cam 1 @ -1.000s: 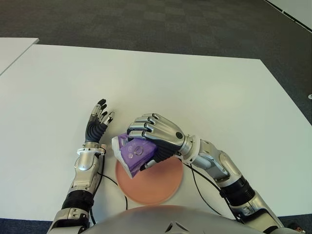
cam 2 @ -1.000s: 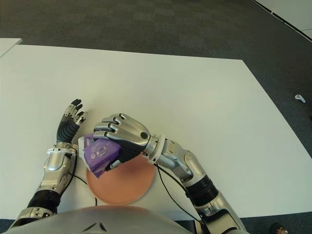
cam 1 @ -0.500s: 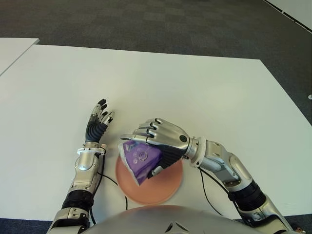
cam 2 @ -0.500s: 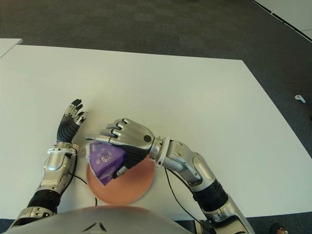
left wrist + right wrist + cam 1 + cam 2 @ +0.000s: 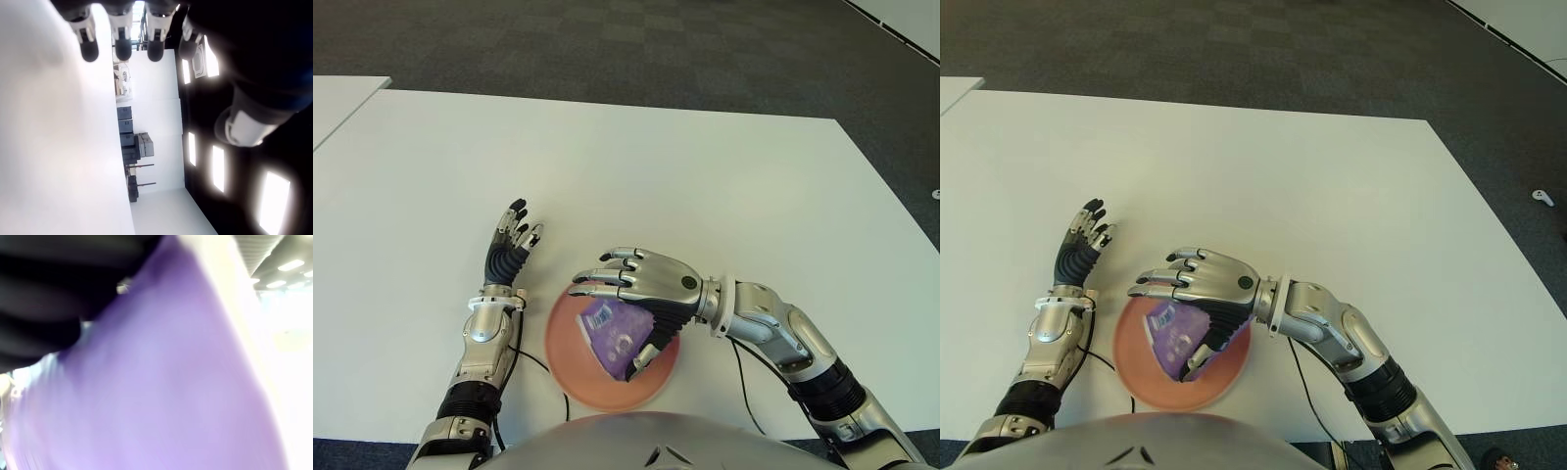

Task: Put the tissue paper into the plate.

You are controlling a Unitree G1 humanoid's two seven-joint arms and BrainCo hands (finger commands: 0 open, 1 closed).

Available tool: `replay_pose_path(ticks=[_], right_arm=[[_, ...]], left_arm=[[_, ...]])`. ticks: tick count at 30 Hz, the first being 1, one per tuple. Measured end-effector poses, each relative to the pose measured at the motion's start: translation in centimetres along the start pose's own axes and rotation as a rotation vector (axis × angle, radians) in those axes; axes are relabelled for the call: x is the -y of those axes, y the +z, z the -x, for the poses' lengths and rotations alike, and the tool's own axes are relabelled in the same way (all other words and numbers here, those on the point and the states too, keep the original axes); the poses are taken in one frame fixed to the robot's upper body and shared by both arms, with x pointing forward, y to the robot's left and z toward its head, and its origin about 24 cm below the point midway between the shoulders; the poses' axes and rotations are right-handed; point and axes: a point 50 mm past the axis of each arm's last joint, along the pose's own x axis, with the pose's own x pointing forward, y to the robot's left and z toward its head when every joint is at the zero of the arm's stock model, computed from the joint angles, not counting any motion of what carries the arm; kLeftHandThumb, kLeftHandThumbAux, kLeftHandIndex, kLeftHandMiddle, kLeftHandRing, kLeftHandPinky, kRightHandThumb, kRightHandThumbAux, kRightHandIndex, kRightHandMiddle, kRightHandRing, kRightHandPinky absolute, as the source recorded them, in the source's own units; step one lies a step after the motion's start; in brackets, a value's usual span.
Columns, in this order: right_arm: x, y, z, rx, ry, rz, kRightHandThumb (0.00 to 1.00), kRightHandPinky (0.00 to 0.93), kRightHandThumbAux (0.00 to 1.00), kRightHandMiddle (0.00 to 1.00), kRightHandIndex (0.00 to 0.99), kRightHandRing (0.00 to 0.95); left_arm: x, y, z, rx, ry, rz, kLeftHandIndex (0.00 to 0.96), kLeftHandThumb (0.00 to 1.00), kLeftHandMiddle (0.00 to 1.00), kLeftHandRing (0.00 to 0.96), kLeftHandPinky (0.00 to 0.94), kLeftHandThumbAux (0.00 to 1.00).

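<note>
Right hand (image 5: 641, 294) seemingly releasing tissue pack (image 5: 612, 333) onto plate (image 5: 570, 362).

A purple tissue paper pack (image 5: 612, 335) with pale markings and a white edge lay over a salmon-pink plate (image 5: 570, 367) on a plain white desk (image 5: 705, 176). The right hand (image 5: 641, 294) was silver with a black palm and black finger joints; the left hand (image 5: 509, 247) was black with silver finger segments. The carpet (image 5: 607, 49) was dark grey in a faint checked pattern.
</note>
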Motion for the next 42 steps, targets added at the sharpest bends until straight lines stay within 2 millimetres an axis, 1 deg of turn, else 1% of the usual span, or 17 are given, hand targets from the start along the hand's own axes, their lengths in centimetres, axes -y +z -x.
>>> replay_pose_path(ticks=[7, 12, 19, 28, 34, 37, 42], right_arm=[[0.5, -0.1, 0.0, 0.002, -0.042, 0.002, 0.074, 0.000, 0.245, 0.000, 0.000, 0.000], [0.9, -0.2, 0.0, -0.005, -0.071, 0.012, 0.076, 0.000, 0.238, 0.000, 0.000, 0.000], [1.1, -0.1, -0.1, -0.009, -0.079, 0.029, 0.068, 0.000, 0.234, 0.000, 0.000, 0.000], [1.3, -0.1, -0.1, -0.023, -0.078, 0.076, 0.067, 0.000, 0.250, 0.000, 0.000, 0.000], [1.4, -0.2, 0.0, -0.032, -0.083, 0.087, 0.075, 0.000, 0.270, 0.000, 0.000, 0.000], [1.5, -0.4, -0.1, -0.042, -0.122, 0.077, 0.083, 0.000, 0.285, 0.000, 0.000, 0.000], [2.1, -1.5, 0.1, -0.093, -0.225, 0.047, 0.091, 0.000, 0.317, 0.000, 0.000, 0.000]], left_arm=[[0.1, 0.1, 0.0, 0.011, 0.001, -0.027, 0.000, 0.000, 0.004, 0.000, 0.000, 0.567], [0.0, 0.3, 0.2, 0.017, -0.010, -0.048, 0.000, 0.000, 0.014, 0.000, 0.000, 0.560], [-0.2, 0.3, 0.7, 0.012, -0.007, -0.054, 0.000, 0.000, 0.023, 0.010, 0.005, 0.584], [-0.4, 0.3, 0.7, 0.010, -0.011, -0.031, 0.000, 0.000, 0.018, 0.009, 0.000, 0.605], [-0.5, 0.2, 0.8, 0.014, -0.032, 0.004, 0.000, 0.000, 0.005, 0.000, 0.000, 0.589], [-0.6, 0.1, 0.8, 0.010, -0.036, 0.022, 0.000, 0.000, 0.001, 0.000, 0.000, 0.584], [-0.7, 0.1, 0.7, 0.011, -0.027, 0.031, 0.000, 0.000, 0.000, 0.000, 0.000, 0.579]])
